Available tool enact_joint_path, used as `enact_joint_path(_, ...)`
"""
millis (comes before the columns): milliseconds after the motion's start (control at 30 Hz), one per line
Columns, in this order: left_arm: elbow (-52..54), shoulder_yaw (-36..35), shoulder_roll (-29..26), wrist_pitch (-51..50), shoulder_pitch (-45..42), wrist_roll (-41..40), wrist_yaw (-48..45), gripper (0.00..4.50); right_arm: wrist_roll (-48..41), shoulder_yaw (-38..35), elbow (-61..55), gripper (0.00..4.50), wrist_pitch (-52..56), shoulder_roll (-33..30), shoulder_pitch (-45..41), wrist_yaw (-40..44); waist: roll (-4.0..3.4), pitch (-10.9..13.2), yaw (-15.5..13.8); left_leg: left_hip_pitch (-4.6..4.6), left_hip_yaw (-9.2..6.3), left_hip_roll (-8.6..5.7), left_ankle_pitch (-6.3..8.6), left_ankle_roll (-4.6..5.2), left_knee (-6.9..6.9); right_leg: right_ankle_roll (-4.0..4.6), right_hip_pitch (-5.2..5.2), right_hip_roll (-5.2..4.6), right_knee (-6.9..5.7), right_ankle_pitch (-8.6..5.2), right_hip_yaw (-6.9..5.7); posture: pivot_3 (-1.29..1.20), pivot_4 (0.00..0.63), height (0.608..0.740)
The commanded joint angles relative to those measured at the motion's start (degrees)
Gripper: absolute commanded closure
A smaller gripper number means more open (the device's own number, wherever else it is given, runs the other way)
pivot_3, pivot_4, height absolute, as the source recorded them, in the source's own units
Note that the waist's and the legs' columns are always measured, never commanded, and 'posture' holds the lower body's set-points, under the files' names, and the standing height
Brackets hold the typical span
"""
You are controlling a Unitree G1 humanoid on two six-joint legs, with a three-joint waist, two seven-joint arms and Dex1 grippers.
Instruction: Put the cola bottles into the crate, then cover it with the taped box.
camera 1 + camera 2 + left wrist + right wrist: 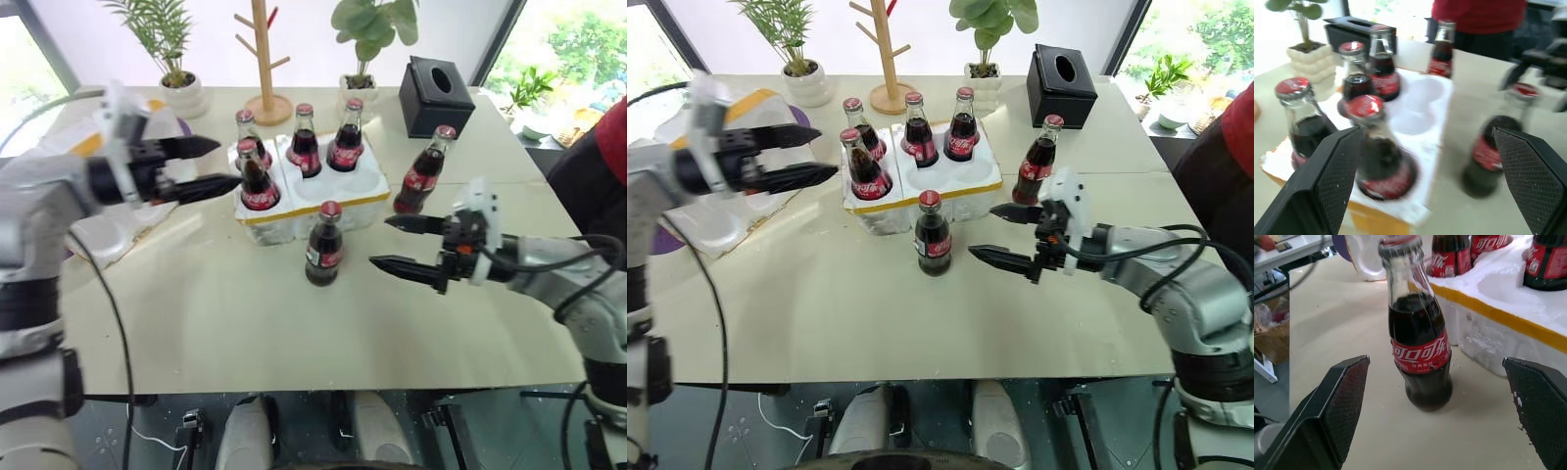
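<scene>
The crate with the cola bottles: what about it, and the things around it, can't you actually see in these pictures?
- Crate: eye views; the standing cola bottles cover its wells, so the number of empty ones is uncertain.
- Taped box: eye views; the left tool and its arm cover much of it, and no shipping label can be made out.
- Front bottle: left wrist view; blurred, label unreadable.
- Person: eye views; cut off by the edge.

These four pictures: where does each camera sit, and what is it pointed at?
Left and right eye views: on the head, looking down over the table at the crate; both arms show, jaws open.
Left wrist view: on the left arm, looking along its left gripper at the bottles in the crate.
Right wrist view: on the right arm, looking along its right gripper at the loose bottle.
Shared: that loose bottle shows in all four.
</scene>
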State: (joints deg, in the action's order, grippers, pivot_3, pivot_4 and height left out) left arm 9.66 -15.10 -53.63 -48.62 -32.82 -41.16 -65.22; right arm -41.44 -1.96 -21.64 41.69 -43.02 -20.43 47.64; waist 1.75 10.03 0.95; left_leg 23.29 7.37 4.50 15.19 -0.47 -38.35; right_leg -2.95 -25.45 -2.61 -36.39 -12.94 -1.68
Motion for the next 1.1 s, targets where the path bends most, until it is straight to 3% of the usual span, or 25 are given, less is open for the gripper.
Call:
enact_joint_path(33,9.08,-2.38,-2.36,-1.95,7.12,-3.92,-1.73,0.08,4.17,3.38,1.18,0.00,-4.00,1.86,-1.27,1.04,0.00,0.00,-0.27,0.00,0.00,0.00,0.00,0.00,0.00,0.00,0.01,-0.01,-0.01,0.00,0.00,0.00,0.150,0.740)
enact_joint_path(200,14.78,-0.96,-1.39,1.39,15.44,-1.98,1.05,0.08,8.57,8.70,4.68,0.00,-7.22,5.99,-2.91,2.59,0.03,-0.01,-0.47,0.02,0.00,-0.02,-0.03,-0.06,-0.03,0.15,0.02,-0.05,0.03,-0.08,-0.01,0.00,0.150,0.740)
enact_joint_path(600,17.48,1.39,1.31,2.88,16.02,-3.02,5.84,0.08,15.72,14.06,16.45,0.00,-10.35,17.36,-9.31,1.67,0.03,-0.01,-0.22,0.01,0.02,-0.01,-0.04,-0.07,0.02,0.04,-0.01,0.00,-0.01,0.00,0.00,0.00,0.150,0.740)
enact_joint_path(700,17.20,1.72,1.53,3.33,15.56,-2.86,6.36,0.00,14.68,13.47,15.57,0.75,-9.63,18.66,-9.26,2.25,0.03,-0.01,-0.28,0.01,0.01,-0.02,-0.04,-0.07,0.02,0.04,-0.01,0.00,-0.01,0.00,0.00,0.00,0.150,0.740)
enact_joint_path(767,17.06,1.98,1.62,3.54,15.29,-2.79,6.65,0.00,12.53,12.16,12.63,1.63,-7.91,17.81,-8.82,3.57,0.03,-0.01,-0.28,0.01,0.01,-0.02,-0.04,-0.07,0.02,0.04,-0.01,0.00,-0.01,0.00,0.00,0.00,0.150,0.740)
enact_joint_path(933,16.90,2.00,1.81,4.27,15.76,-2.71,7.21,0.00,1.13,3.51,4.68,1.67,0.28,12.60,-10.39,6.76,-0.01,0.01,-0.38,0.08,0.02,-0.02,-0.04,-0.07,0.02,0.03,-0.06,-0.04,0.00,0.00,0.00,0.00,0.150,0.740)
enact_joint_path(1000,16.72,1.85,2.11,4.45,15.73,-2.83,7.45,0.00,-3.01,-0.31,4.71,1.67,3.51,11.05,-13.90,6.27,-0.02,0.02,-0.33,0.06,0.02,-0.03,-0.04,-0.07,0.01,0.03,-0.05,-0.03,0.00,0.00,-0.01,0.00,0.150,0.740)
enact_joint_path(1100,16.04,1.97,3.21,4.53,14.25,-3.20,8.46,0.00,-2.47,-2.97,10.01,1.67,4.48,11.07,-22.55,2.29,-0.03,0.03,0.10,-0.01,0.05,-0.01,-0.04,-0.08,0.02,0.10,-0.06,0.00,-0.02,0.03,0.02,0.00,0.150,0.740)
